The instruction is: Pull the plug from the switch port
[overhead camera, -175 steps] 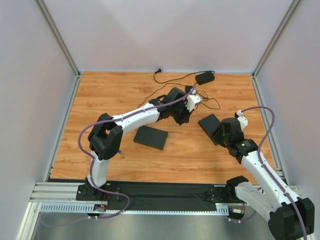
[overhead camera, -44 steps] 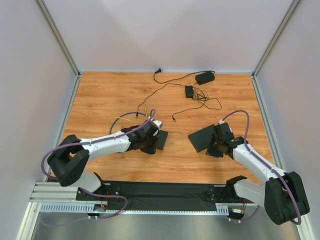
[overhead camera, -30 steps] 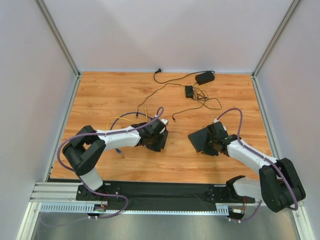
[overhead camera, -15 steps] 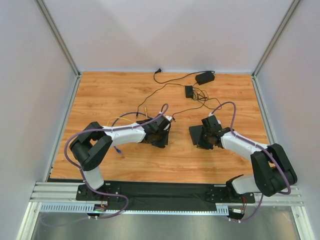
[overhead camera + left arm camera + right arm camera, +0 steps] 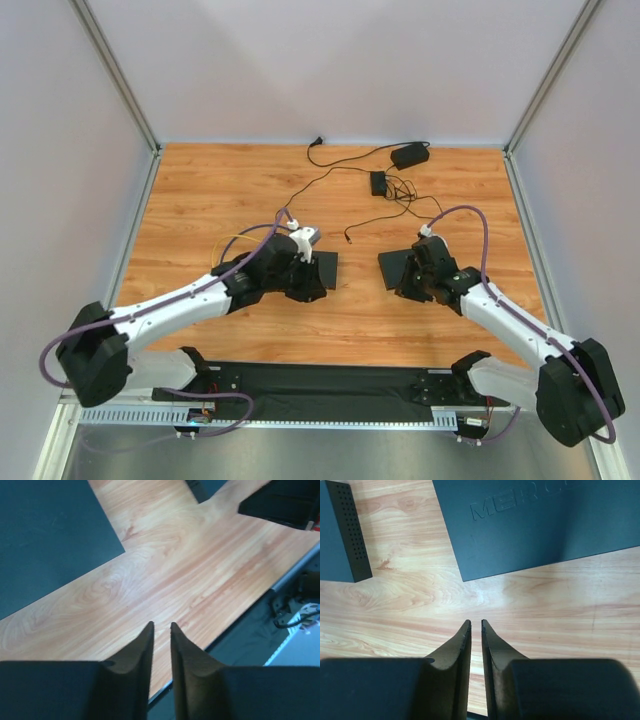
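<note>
Wood-grain laminate, warm orange and glossy, covers the table (image 5: 200, 200), and from where I stand I count two flat black boxes on it. One is the oblong matte black switch (image 5: 324, 270), lying flat just left of the table's middle. The right wrist view shows one side of it dotted with rows of small round holes. The other is a squarer black plastic slab (image 5: 520, 525) with lettering moulded into its smooth top, beginning MERC. It lies to the right of the switch, with a strip of bare wood between them. Whether any plug sits in the switch I cannot tell.

Two arms, white with black joints, reach in. The left claw (image 5: 161, 625) hangs over bare wood just beside the switch, its two dark tapered fingers a narrow slit apart, nothing between them. The right claw (image 5: 475, 621) looks the same: a thin gap, empty, tips over wood just short of the slab's edge.

At the far side lie one black power brick (image 5: 410, 155), one small black block (image 5: 379, 183) and a loose tangle of thin black leads (image 5: 405, 195). One thin yellow cable (image 5: 232, 240) loops beside the left arm.
</note>
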